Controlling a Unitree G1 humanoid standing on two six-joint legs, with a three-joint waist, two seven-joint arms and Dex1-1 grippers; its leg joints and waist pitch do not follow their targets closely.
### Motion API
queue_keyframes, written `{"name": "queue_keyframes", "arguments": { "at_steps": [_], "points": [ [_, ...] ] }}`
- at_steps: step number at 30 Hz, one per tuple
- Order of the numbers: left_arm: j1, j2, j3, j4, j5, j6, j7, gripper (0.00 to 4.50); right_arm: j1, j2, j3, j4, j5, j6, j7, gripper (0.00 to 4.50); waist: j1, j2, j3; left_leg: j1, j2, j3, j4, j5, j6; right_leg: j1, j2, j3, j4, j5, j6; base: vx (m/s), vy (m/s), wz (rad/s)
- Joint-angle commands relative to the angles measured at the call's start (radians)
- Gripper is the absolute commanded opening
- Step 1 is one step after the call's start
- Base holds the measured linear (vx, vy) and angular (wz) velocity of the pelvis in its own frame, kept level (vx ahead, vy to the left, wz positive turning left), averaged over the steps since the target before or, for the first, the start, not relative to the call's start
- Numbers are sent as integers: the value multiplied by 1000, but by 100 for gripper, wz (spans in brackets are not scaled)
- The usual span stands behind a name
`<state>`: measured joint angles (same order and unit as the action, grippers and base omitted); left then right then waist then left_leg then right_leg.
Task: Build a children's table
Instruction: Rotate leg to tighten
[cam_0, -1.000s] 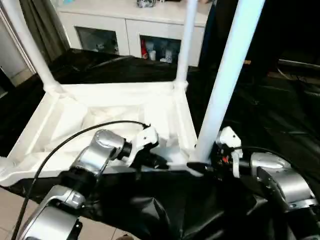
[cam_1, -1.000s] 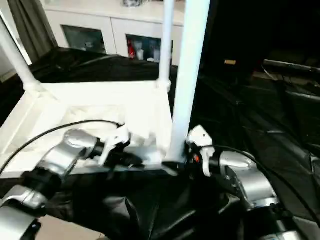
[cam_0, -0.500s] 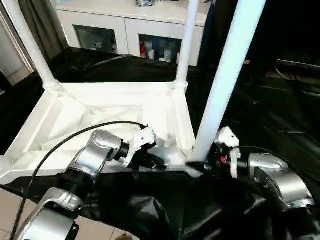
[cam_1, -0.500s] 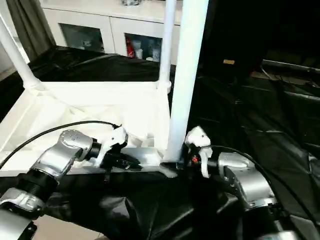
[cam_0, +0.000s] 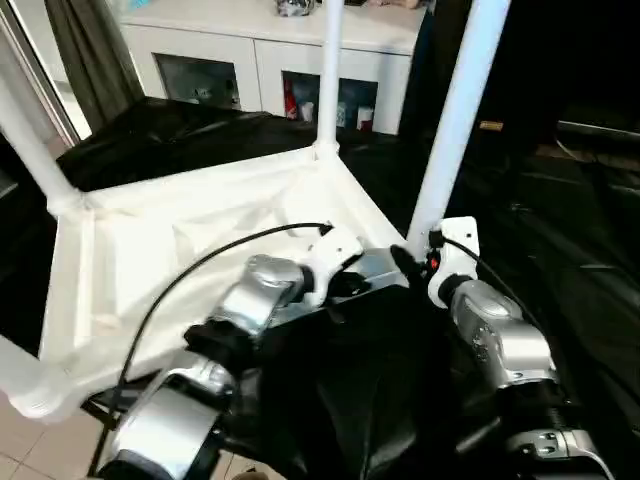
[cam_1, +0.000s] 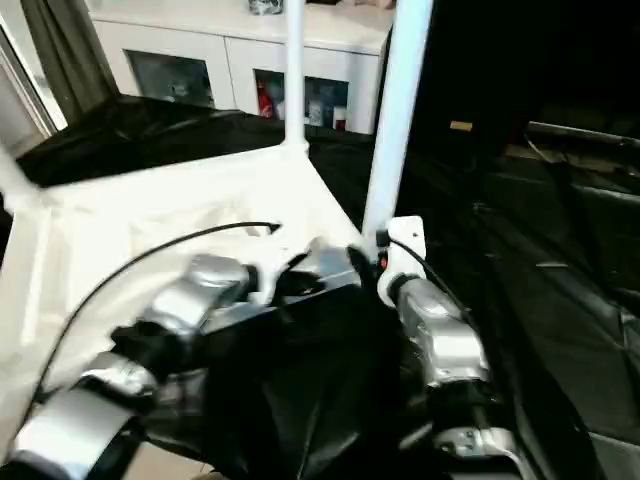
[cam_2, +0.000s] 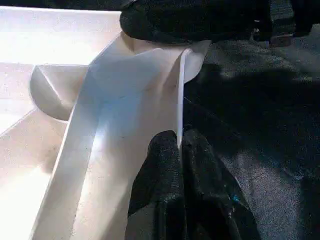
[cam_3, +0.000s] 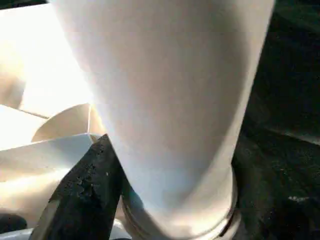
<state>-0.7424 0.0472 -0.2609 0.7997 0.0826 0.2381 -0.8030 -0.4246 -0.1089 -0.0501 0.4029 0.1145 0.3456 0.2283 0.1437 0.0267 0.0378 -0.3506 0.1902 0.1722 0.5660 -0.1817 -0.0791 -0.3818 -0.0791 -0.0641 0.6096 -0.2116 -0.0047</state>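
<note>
Both head views look forward and down over the silver forearms at one upturned table top (cam_0: 180, 250). The left wrist camera sits close along its rim. The right wrist camera presses near the near-right leg (cam_3: 170, 100).

Before my right wrist: one white tubular leg (cam_3: 165, 100) seated upright in the corner socket (cam_3: 185, 227) of the ribbed white top (cam_3: 45, 150), my black finger (cam_3: 82, 200) against its base, black sheet (cam_3: 280, 165) beyond.
</note>
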Motion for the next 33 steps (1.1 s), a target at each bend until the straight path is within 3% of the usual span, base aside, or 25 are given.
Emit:
{"name": "queue_keyframes", "arguments": {
  "at_steps": [1, 2, 3, 4, 9, 10, 13, 15, 18, 23, 24, 25, 28, 30, 33],
  "points": [
    [-12, -53, -10, 14, -19, -17, 10, 0, 33, 39, 91, 6, -2, 18, 71, 274, -7, -5, -48, 1, 33, -11, -64, -188, 14, 44, -70, 49, -84, -136, -168, 0, 0, 0],
    [-11, -46, -13, 11, -20, -23, -8, 0, 36, 33, 96, -9, 11, 13, 103, 274, -6, -1, -49, 0, 34, -13, -65, -186, 13, 44, -71, 49, -81, -132, -169, 0, 0, 0],
    [-10, -42, -15, 11, -21, -28, -19, 0, 37, 30, 98, -18, 19, 11, 118, 330, -7, -2, -49, -1, 33, -13, -64, -184, 17, 46, -70, 49, -81, -121, -170, 0, 0, 0],
    [-9, -33, -17, 14, -18, -36, -28, 0, 42, 14, 104, -37, 28, 12, 155, 330, -5, 6, -51, -2, 33, -14, -63, -178, 19, 47, -70, 48, -78, -109, -172, 0, 0, 0],
    [14, 14, -32, -16, -26, -49, -136, 0, 83, -96, 162, -124, 39, 13, 339, 363, 0, -2, -49, -9, 32, -13, -58, -141, 53, 53, -70, 46, -74, -47, -180, 0, 0, 0],
    [27, 39, -40, -41, -33, -46, -191, 0, 104, -144, 176, -163, 60, 10, 429, 363, 2, -9, -45, -12, 31, -12, -59, -143, 63, 55, -71, 44, -77, -71, -177, 0, 0, 0],
    [54, 87, -53, -87, -49, -46, -291, 0, 134, -217, 199, -218, 95, 12, 567, 363, 3, -1, -44, -11, 38, -13, -59, -144, 77, 49, -73, 45, -78, -92, -183, 0, 0, 0],
    [95, 137, -67, -156, -90, -55, -422, 0, 149, -280, 215, -237, 98, -11, 659, 363, 2, -1, -43, -12, 40, -13, -59, -153, 80, 51, -73, 44, -78, -102, -194, 0, 0, 0],
    [128, 176, -73, -210, -117, -33, -499, 0, 155, -317, 206, -255, 114, -3, 715, 363, -2, 1, -43, -9, 43, -11, -59, -159, 80, 46, -72, 43, -77, -105, -213, 0, 0, 0],
    [163, 225, -73, -247, -127, -32, -561, 0, 163, -357, 202, -291, 148, 38, 781, 363, -3, 4, -41, -7, 45, -9, -59, -159, 81, 43, -70, 45, -73, -101, -231, 0, 0, 0],
    [169, 233, -72, -251, -127, -34, -568, 0, 166, -362, 205, -296, 150, 42, 791, 363, -4, -3, -40, -8, 44, -8, -59, -159, 81, 43, -69, 45, -75, -110, -227, 0, 0, 0],
    [169, 233, -72, -252, -127, -33, -569, 0, 166, -362, 205, -296, 150, 42, 791, 363, -3, 1, -40, -8, 43, -8, -59, -159, 78, 43, -70, 45, -75, -126, -223, 0, 0, 0],
    [186, 259, -69, -274, -130, -25, -582, 0, 176, -374, 220, -304, 152, 45, 822, 363, -3, -8, -39, -9, 43, -9, -61, -154, 76, 43, -72, 45, -76, -147, -213, 0, 0, 0],
    [191, 269, -62, -281, -130, -23, -575, 0, 177, -371, 228, -298, 150, 42, 830, 329, -3, -7, -40, -9, 44, -9, -60, -146, 77, 41, -72, 46, -75, -144, -213, 0, 0, 0],
    [195, 277, -56, -293, -134, -16, -570, 0, 172, -364, 234, -289, 149, 42, 830, 324, -1, -6, -41, -8, 43, -8, -59, -142, 75, 41, -72, 46, -76, -150, -211, 0, 0, 0]
  ]
}}
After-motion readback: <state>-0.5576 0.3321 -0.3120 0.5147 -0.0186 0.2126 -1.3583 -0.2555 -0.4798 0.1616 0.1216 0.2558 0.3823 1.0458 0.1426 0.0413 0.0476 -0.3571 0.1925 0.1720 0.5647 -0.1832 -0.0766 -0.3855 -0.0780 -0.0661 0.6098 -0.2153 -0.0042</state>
